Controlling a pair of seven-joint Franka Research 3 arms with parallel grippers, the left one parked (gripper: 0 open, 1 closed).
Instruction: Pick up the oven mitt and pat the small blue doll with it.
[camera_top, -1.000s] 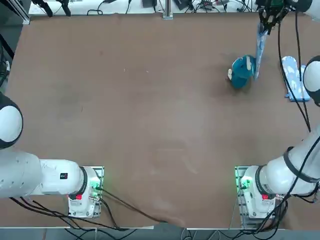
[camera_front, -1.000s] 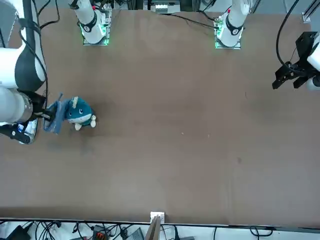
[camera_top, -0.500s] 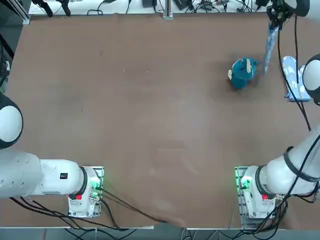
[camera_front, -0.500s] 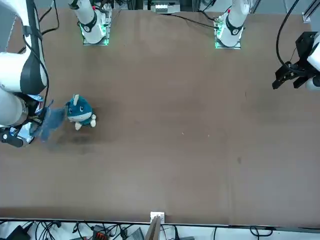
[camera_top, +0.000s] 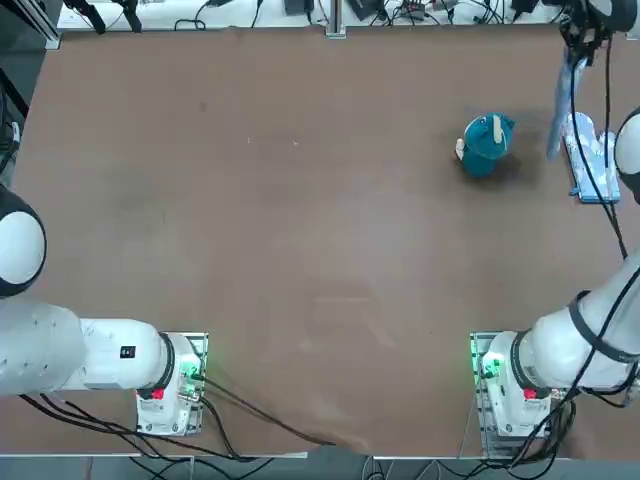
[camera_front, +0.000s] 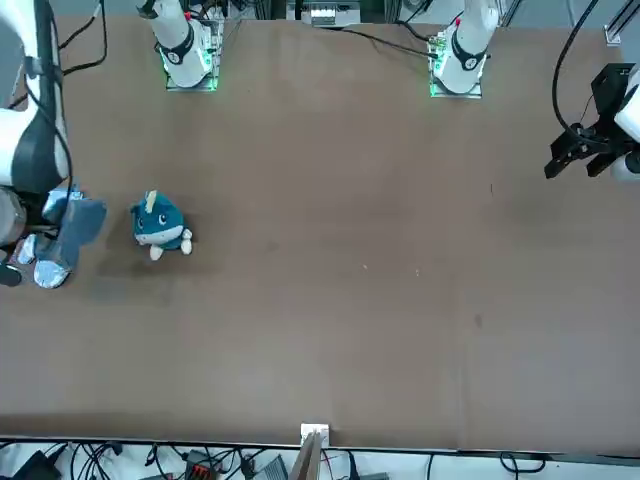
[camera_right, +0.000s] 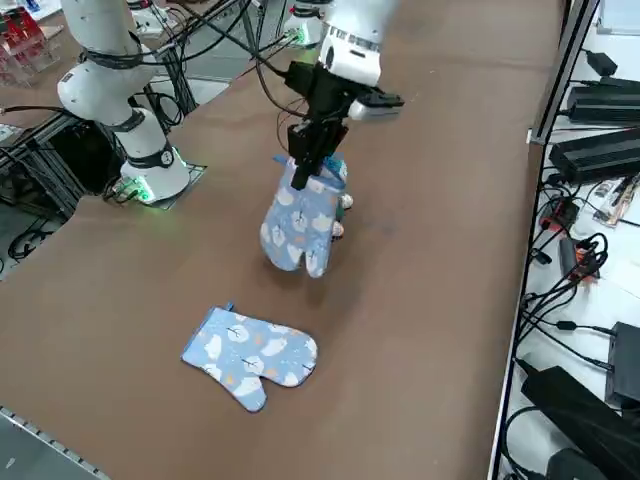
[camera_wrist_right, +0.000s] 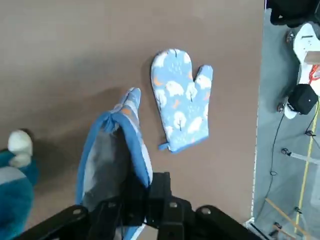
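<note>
The picking-up is done: the pincer (camera_right: 303, 178) is closed on the cuff of one mitt (camera_right: 300, 222), which hangs from it with the thumb and hand end down. The doll (camera_front: 162, 225) sits on the table (camera_top: 300, 250), in the far part on the robot's right, its pale belly towards the front camera. Mitt and doll are apart, with bare tabletop between them in the top view, so no pat is being made at this moment. Whether any pat is already behind it cannot be told from how things lie; if one is still owed, the mitt must go across to the robot's left and touch the doll softly, as a hard swing could tip it over. Setting the mitt down is also undone, should that be wanted.

A second mitt (camera_right: 252, 352) lies flat on the table, on the robot's right of the doll. The surface is plain brown. Beyond its far edge lie black power bricks (camera_right: 600, 160) and tangled cables (camera_right: 580, 265); the grey floor (camera_wrist_right: 277, 165) carries a yellow line (camera_wrist_right: 306, 167).
</note>
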